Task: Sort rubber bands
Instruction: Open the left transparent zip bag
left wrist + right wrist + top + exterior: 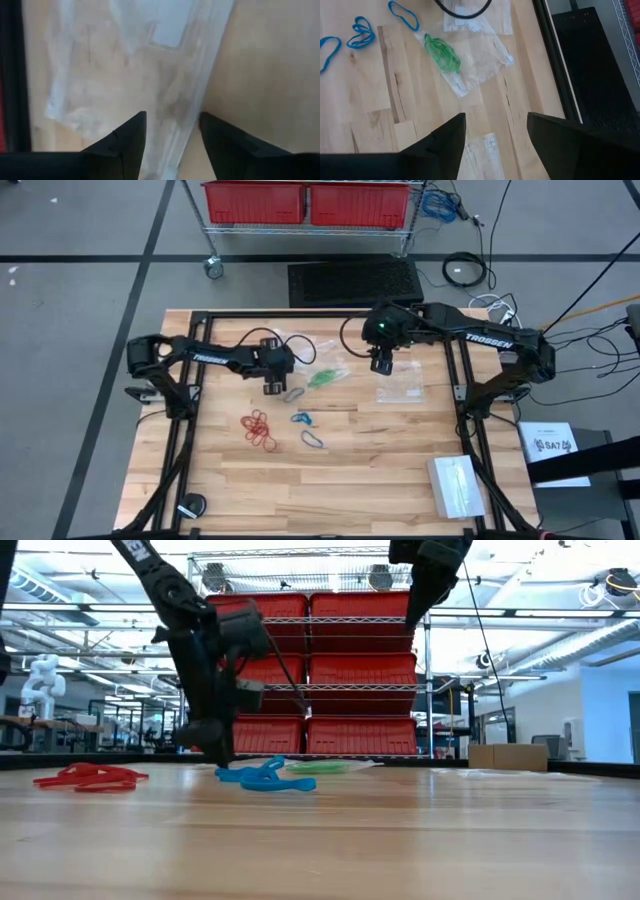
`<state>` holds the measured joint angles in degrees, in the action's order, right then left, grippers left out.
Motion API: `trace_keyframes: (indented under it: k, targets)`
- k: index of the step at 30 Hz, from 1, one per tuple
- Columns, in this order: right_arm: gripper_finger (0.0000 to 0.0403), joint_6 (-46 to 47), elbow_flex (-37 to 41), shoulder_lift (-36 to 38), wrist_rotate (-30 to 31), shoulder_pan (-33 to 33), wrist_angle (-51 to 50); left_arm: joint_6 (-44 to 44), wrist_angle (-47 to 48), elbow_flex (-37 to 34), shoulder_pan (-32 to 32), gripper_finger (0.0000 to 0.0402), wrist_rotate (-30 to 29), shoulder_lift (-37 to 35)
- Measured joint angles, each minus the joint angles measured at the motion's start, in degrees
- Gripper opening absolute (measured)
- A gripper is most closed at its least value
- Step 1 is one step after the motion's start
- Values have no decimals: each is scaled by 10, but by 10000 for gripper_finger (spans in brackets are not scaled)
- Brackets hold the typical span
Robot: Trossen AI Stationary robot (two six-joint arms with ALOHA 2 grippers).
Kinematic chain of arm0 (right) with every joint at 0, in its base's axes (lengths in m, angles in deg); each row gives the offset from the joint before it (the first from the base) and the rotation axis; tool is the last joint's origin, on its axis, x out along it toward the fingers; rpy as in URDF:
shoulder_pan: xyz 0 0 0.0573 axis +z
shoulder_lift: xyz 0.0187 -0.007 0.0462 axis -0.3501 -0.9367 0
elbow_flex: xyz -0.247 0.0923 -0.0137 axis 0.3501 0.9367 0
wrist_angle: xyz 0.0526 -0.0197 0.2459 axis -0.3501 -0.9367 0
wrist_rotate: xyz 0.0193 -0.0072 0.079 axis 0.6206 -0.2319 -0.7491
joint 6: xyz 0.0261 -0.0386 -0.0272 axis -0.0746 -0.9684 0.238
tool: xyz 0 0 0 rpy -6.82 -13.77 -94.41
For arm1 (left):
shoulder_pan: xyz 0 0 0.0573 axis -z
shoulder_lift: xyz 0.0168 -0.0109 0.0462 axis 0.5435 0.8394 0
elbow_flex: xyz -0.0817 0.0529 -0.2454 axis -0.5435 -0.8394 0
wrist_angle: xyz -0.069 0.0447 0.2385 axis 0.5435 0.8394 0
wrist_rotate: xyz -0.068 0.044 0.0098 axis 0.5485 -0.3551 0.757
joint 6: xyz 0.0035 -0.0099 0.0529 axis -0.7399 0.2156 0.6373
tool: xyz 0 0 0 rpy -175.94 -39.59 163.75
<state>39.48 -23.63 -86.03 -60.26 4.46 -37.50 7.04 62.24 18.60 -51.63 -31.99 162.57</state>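
Red rubber bands (258, 428) lie left of the table's middle, and blue rubber bands (303, 419) lie loose beside them. The green rubber bands (442, 52) lie in a clear bag (475, 67) farther back. My left gripper (274, 387) is low over the table, open, and in its wrist view its fingers (131, 145) stand on either side of a clear plastic bag (125, 65) lying flat on the wood. My right gripper (495, 145) hangs open high above the table, right of the green bands, with nothing between its fingers. My left gripper comes down steeply from above with its open fingers on either side of the clear bag's long edge (175, 125). Whether the fingers touch the bag I cannot tell. The bag lies flat on the table.
Another clear bag (400, 390) lies under the right arm. A white box (455, 485) sits at the near right. Black frame rails (186, 430) run along the table's left and right sides. Bare wood lies toward the near edge.
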Motion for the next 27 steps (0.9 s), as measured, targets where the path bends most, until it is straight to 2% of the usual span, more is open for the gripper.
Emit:
trace_keyframes:
  k: [3, 6, 12, 16, 20, 24, 27]
  targets:
    - [205, 0, 0, 0, 0, 0, -2, 14, -7, 1, 0, 180, 1, 31]
    - [205, 2, 0, 0, 1, 0, -2, 29, -14, 1, 2, 148, -3, 47]
    - [188, -1, 0, -1, 3, 0, -1, 40, -25, 7, 5, 20, -2, 34]
    - [150, -24, 0, -1, 30, 0, -9, 39, -19, 13, 4, 6, 12, 0]
    - [102, -45, 0, -1, 57, -4, -29, 11, -11, 21, 2, 4, 54, -58]
    - [46, -60, 24, 12, 32, -15, -4, -18, -4, 22, -2, 2, 95, -120]
    - [9, -63, 89, 46, 1, -28, 71, -39, 10, 22, -4, 2, 108, -162]
